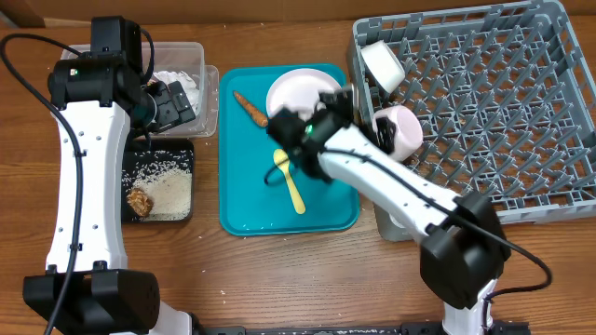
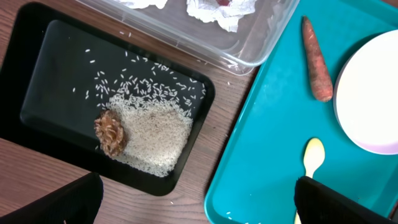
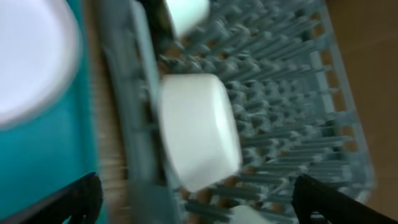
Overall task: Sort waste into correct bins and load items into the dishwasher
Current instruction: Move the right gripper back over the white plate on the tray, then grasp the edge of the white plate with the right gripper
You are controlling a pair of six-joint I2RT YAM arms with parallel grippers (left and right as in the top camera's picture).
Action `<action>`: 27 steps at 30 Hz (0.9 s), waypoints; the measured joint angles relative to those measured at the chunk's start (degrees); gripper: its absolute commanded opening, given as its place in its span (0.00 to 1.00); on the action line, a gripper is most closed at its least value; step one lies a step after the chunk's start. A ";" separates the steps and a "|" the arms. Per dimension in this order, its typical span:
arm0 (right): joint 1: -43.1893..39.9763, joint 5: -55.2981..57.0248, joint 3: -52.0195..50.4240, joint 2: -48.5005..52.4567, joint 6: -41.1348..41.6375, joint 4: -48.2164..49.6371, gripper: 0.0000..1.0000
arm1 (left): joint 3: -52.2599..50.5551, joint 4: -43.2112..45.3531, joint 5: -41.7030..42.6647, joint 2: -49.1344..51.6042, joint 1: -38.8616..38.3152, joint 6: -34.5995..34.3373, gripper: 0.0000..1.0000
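Right wrist view, item one: right end effector [image 3: 199,205], fingers spread wide, nothing between them.
- Directly ahead: pale bowl [image 3: 199,137], lying on its side among the pegs just inside the near wall of the grey dish rack [image 3: 298,124]. The picture is blurred, so how firmly the bowl sits cannot be told.
- Beyond it: a second white vessel [image 3: 186,12], also in the rack.
- Beside the rack: white plate [image 3: 31,56] on the teal tray [image 3: 62,168].
- Overhead view adds a yellow spoon [image 1: 291,181] and a carrot stick [image 1: 250,108], both on the teal tray and not yet sorted.

Item two: left end effector [image 2: 199,208], fingers apart and empty. It looks down on the black tray [image 2: 50,74], which holds rice [image 2: 155,127] and a brown chunk [image 2: 111,132]. The clear tub [image 2: 249,43] lies alongside.

Hazards, as judged:
- The bowl rests on its curved side near the rack wall, so it may roll or tip out onto the desk [image 1: 279,279].
- The right arm lies close across bowl and plate, so a careless pull-back could knock either.
- The plate is wide and smooth, so an edge pinch may slip.
- The spoon is thin and lies flat, so the fingers may scrape the tray and miss it.
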 measured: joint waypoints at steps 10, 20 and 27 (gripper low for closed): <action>-1.11 -25.83 11.67 -0.17 -6.19 19.06 0.86 | 0.00 0.04 -0.02 0.00 0.00 0.00 1.00; -8.66 -37.42 11.45 11.26 13.75 20.06 0.59 | 0.00 0.02 -0.02 0.00 0.00 0.00 1.00; -9.70 -42.16 11.15 18.40 20.79 20.24 0.51 | 0.00 0.02 -0.02 0.00 0.00 0.00 1.00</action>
